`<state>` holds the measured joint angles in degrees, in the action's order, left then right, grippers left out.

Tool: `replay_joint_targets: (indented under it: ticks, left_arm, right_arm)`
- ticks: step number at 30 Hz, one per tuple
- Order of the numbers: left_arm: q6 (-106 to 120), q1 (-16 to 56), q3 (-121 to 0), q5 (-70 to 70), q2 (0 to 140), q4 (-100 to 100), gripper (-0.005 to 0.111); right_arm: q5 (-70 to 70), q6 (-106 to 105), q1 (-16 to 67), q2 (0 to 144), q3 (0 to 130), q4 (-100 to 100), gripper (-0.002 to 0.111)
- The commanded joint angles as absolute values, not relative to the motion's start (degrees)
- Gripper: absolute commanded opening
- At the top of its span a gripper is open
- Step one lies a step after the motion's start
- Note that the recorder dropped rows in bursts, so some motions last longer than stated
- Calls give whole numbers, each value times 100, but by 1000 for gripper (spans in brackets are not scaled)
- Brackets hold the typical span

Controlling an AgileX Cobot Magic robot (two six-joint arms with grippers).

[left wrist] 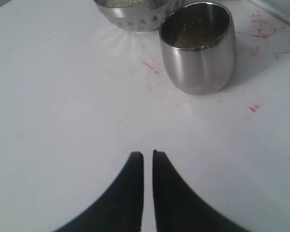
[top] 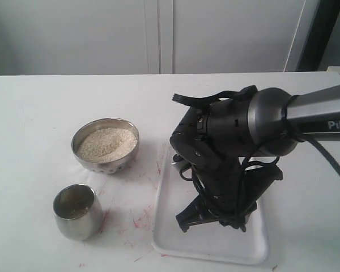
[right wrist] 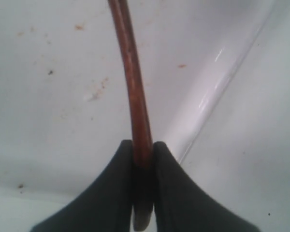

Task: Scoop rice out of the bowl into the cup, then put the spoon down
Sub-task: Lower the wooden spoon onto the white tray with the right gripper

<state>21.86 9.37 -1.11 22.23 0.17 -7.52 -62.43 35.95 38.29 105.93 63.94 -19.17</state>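
One tray (top: 165, 229) at the near edge, your right gripper (right wrist: 142, 144) clamping one spoon (right wrist: 135, 87) over it
One cup (top: 75, 212) nearer the left edge, one bowl (top: 105, 165) of rice (top: 106, 143) behind it; your left gripper (left wrist: 148, 154) nearly closed, empty

1 bowl (top: 107, 165), 1 cup (top: 73, 226), 1 spoon (right wrist: 135, 87), 1 tray (top: 215, 249)

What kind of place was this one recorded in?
Likely a robotics lab bench, not a kitchen: a white table with red scuffs, plain white panels behind, and a robot's end effector holding a spoon at a tray.
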Motion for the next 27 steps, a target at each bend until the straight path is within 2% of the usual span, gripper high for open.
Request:
replay_joint_targets:
  ticks: [1,27]
  left_arm:
    - [2188,967,-70,2363,0,-806,14]
    - [2188,967,-70,2363,0,-806,14]
  right_arm:
    - [-6190,3633,3763,10681,6392,-1987,0]
    - [-5897,3642,3763,10973,6392,-2014,0]
